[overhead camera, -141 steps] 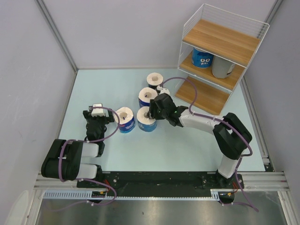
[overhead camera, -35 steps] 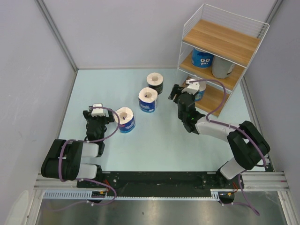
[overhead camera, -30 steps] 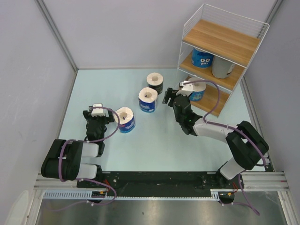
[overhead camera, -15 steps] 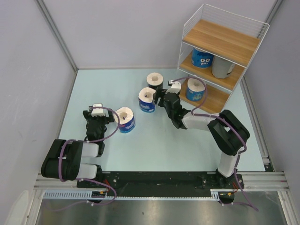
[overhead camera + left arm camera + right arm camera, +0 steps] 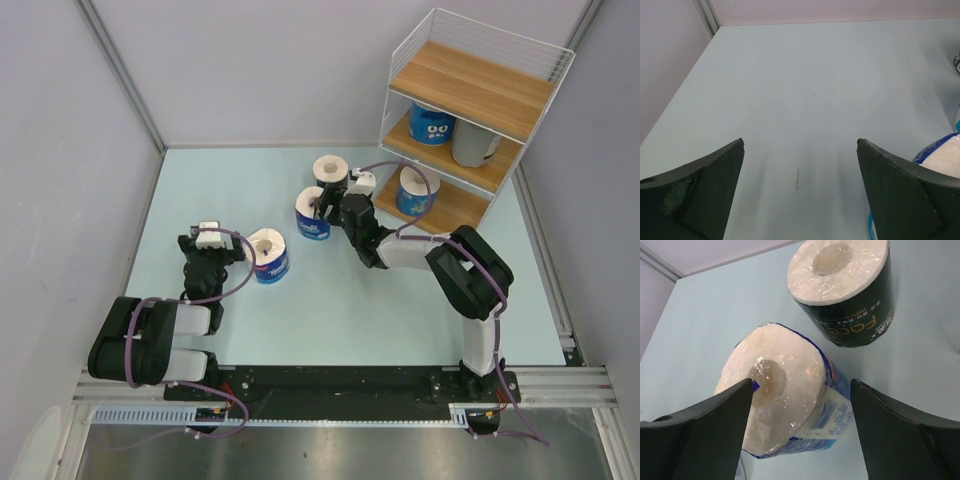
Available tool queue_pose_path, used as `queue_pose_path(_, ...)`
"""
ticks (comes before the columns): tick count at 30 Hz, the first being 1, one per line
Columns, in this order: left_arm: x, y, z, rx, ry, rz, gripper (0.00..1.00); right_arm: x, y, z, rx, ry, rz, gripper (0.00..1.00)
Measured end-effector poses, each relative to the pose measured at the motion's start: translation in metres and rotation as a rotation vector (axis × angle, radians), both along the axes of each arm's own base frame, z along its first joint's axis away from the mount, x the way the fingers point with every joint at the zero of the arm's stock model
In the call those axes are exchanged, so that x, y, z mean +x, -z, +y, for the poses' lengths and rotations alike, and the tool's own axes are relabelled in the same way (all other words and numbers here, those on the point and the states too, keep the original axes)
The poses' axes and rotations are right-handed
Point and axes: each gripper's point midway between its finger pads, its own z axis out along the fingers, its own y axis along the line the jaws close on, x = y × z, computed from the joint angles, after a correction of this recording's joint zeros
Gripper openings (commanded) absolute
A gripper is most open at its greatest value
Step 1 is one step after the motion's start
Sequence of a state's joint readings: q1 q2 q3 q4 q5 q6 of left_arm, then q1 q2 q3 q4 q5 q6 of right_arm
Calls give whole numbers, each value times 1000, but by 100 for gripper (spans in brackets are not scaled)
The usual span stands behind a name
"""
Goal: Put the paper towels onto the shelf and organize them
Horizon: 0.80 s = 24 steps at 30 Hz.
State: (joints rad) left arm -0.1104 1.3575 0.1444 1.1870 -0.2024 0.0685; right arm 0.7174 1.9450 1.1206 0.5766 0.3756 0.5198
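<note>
The shelf (image 5: 470, 85) stands at the back right. Its middle tier holds a blue paper towel roll (image 5: 432, 125) and a grey one (image 5: 472, 145); its bottom tier holds another blue roll (image 5: 412, 190). On the table stand a black roll (image 5: 330, 175) (image 5: 842, 290) and a blue roll (image 5: 312, 212) (image 5: 785, 400). My right gripper (image 5: 328, 207) (image 5: 801, 381) is open, one finger over that blue roll's core and the other beyond its right side, gripping nothing. A third blue roll (image 5: 268, 255) (image 5: 940, 155) stands just right of my left gripper (image 5: 207, 243) (image 5: 800, 141), which is open and holds nothing.
Grey walls close the table on the left (image 5: 60, 200), back and right. The shelf's white wire frame (image 5: 400, 50) rises well above the rolls. My right arm's cable (image 5: 400, 170) loops in front of the bottom tier.
My right gripper left a blue roll on the shelf's bottom tier and swung left, open, to the blue roll beside the black one. The left arm has not moved.
</note>
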Motion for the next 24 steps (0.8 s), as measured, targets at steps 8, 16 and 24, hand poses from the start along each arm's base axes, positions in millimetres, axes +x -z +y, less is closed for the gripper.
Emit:
queue_pose_path(8,0,0,0,0,0,0,100,10,8,5,9,5,31,79)
queue_pose_path(16,0,0,0,0,0,0,100,13,14,6,-15,6,66,60)
queue_pose_path(24,0,0,0,0,0,0,100,15,14,5,-6,15,88,14)
